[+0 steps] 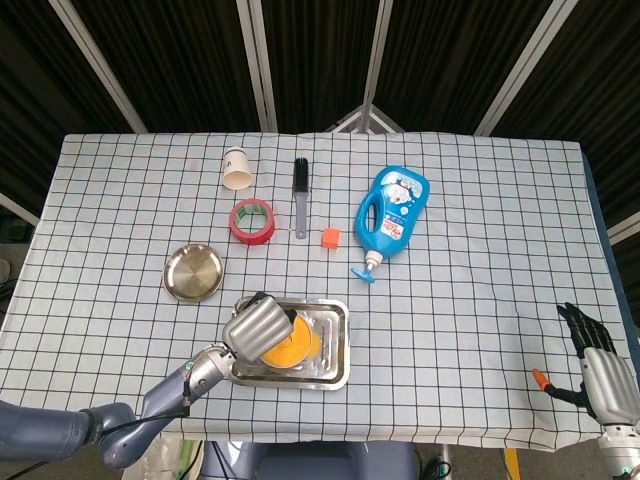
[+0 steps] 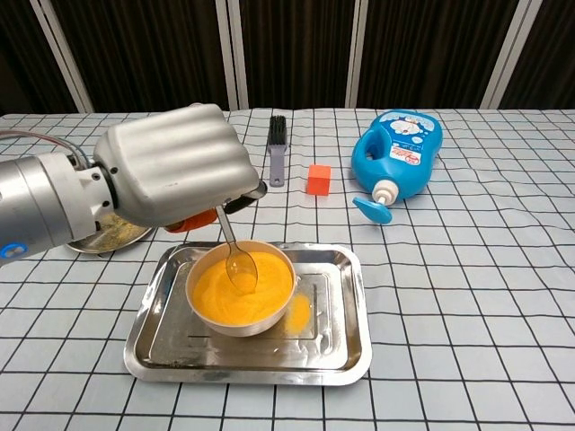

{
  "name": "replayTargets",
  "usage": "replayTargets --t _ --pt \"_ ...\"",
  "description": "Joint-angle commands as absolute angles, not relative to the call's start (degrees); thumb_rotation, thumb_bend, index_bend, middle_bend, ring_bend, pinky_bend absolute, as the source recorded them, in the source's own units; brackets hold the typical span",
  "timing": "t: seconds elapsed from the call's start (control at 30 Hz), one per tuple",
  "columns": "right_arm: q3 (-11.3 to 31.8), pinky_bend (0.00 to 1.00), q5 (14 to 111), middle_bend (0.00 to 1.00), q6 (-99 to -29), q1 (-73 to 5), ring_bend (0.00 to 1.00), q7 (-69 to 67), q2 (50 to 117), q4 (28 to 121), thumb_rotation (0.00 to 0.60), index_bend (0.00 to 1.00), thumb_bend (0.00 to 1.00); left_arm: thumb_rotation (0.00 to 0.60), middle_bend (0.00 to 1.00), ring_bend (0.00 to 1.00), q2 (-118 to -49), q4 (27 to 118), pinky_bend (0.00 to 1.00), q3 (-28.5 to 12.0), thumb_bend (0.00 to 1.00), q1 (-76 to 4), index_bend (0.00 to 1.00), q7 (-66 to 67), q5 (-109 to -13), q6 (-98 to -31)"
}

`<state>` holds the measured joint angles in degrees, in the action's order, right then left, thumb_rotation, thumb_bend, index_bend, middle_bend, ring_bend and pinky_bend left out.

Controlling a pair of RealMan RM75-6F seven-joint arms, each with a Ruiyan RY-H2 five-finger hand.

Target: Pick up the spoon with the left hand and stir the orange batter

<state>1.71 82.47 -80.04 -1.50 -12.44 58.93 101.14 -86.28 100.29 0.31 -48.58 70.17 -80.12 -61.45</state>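
The spoon (image 2: 235,255) is shiny metal, its thin handle slanting up toward 11 o'clock and its bowl dipped into the orange batter (image 2: 241,287); the batter is bright, smooth and fills a white bowl (image 2: 208,318), which stands in the left half of a shiny metal tray (image 2: 346,346); a smear of orange lies on the tray floor at the bowl's 3 o'clock. The left hand (image 2: 175,168) holds the spoon by the top of its handle, fingers curled closed over it, and sits at 10 o'clock from the bowl, above its rim; the spoon hangs from its underside. The chest view alone shows the spoon; in the head view the left hand (image 1: 258,325) covers most of the bowl and the spoon cannot be seen. The head view alone shows the right hand (image 1: 598,372), at the table's 4 o'clock corner, fingers apart and holding nothing.
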Motion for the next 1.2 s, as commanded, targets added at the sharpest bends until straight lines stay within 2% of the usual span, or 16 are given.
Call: replayTargets --t 0.03,0.37,0.87,1.2 --pt "1.7 0.0 82.46 0.0 -80.03 -1.51 0.0 -12.41 58.93 101.16 0.6 0.0 0.31 0.6 1.0 1.0 -85.04 98.89 1.0 1.02 0.73 -50.1 0.79 72.48 -84.37 -60.33" --pt "1.7 0.0 82.46 0.0 -80.05 -1.48 0.0 -12.45 58.87 101.16 0.6 0.0 0.31 0.6 1.0 1.0 -83.55 94.81 1.0 2.56 0.73 -53.12 0.79 74.66 -95.43 -57.39" --pt "1.7 0.0 82.42 0.0 -79.99 -1.51 0.0 -12.31 58.89 101.2 0.6 0.0 0.31 0.6 1.0 1.0 -83.96 96.85 1.0 0.54 0.72 -50.15 0.79 69.09 -93.61 -59.12" --pt "1.67 0.0 82.48 0.0 -80.03 -1.48 0.0 -12.3 58.88 101.23 0.6 0.0 0.31 0.6 1.0 1.0 -83.95 98.94 1.0 0.57 0.72 -48.85 0.79 67.23 -93.16 -58.99"
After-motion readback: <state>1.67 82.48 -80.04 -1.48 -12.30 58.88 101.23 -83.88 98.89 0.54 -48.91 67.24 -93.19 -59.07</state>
